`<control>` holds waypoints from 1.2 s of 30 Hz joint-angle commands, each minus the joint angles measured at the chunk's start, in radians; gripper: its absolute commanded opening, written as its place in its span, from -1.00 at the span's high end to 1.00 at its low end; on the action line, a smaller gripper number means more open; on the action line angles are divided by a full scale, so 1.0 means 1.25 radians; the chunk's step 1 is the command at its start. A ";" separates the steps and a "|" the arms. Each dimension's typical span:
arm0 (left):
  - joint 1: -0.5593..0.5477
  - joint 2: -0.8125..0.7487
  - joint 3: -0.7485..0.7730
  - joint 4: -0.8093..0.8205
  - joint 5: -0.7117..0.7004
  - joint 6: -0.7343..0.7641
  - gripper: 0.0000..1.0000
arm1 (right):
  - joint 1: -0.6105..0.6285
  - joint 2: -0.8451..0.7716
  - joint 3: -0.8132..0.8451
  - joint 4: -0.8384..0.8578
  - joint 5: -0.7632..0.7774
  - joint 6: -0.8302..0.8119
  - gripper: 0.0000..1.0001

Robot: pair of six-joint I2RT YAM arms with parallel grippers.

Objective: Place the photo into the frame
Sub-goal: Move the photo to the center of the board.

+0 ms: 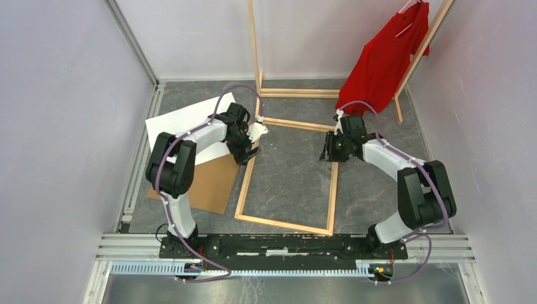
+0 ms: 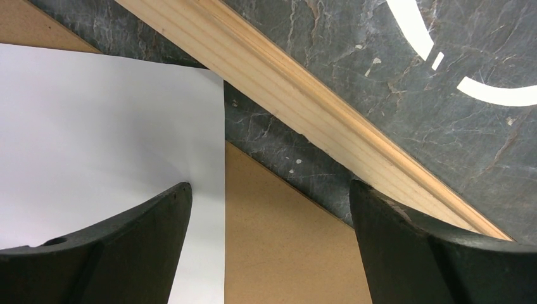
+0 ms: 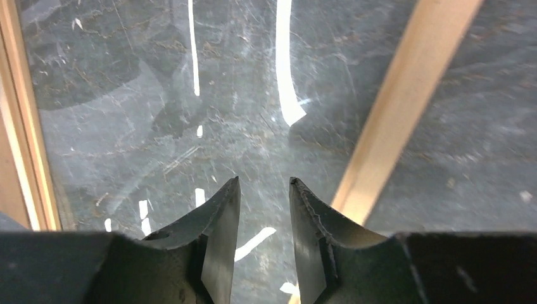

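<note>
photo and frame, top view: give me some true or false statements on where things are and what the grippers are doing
1. The photo lies white side up, outside the frame. True.
2. The photo partly overlaps the brown board. True.
3. The left gripper is shut on the photo. False: its jaws stand wide open and empty, over the photo's edge and the frame's left rail.
4. The right gripper holds the frame. False: its jaws are slightly apart with nothing between them.
5. The red shirt lies inside the frame. False: it hangs on the rack at the back right.
</note>
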 commanded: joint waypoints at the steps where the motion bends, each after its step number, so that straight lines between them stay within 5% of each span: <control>1: 0.001 -0.019 -0.008 0.003 0.033 -0.005 -1.00 | 0.006 -0.081 0.008 -0.125 0.094 -0.080 0.21; 18: 0.001 -0.016 0.006 -0.015 0.034 -0.001 -0.99 | 0.143 -0.252 -0.104 -0.300 0.156 -0.103 0.55; 36: 0.001 -0.016 -0.001 -0.013 0.033 -0.002 -1.00 | 0.326 -0.274 -0.170 -0.353 0.134 -0.045 0.64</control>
